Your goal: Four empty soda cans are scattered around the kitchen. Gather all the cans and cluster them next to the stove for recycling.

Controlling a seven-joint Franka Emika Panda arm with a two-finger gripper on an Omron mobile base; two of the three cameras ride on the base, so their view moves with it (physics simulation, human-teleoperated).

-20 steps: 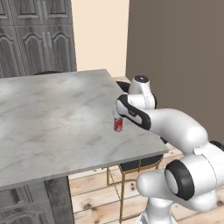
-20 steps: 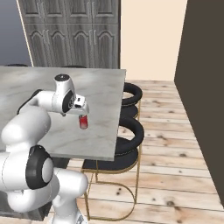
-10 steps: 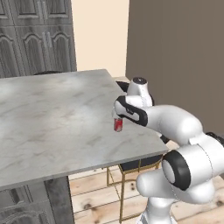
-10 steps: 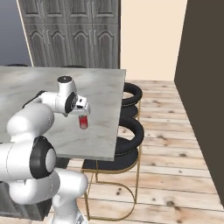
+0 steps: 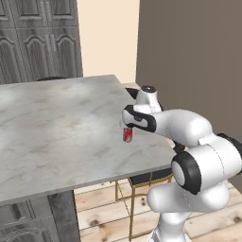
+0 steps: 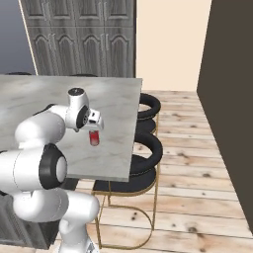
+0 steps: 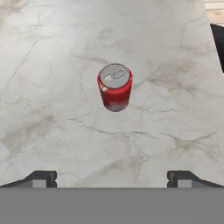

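One red soda can (image 7: 115, 87) with a silver top stands upright on the grey marble counter (image 7: 52, 65), ahead of my open gripper (image 7: 112, 179). The two dark fingertips (image 7: 41, 178) are set wide apart with nothing between them. From the base cameras the can (image 5: 127, 134) (image 6: 94, 139) sits near the counter's right side, and my gripper (image 5: 127, 125) (image 6: 94, 128) hangs just above it without touching. The stove is out of view.
The counter's right edge (image 6: 134, 133) drops off close to the can. Two black round stools with gold legs (image 6: 147, 148) stand beside that edge. Dark grey cabinets (image 5: 38, 42) line the far wall, and light plank floor (image 6: 197, 188) lies to the right.
The hand has crept a little lower and nearer over the can while the arm's elbow has swung. The can has stayed in place and the jaws have stayed wide.
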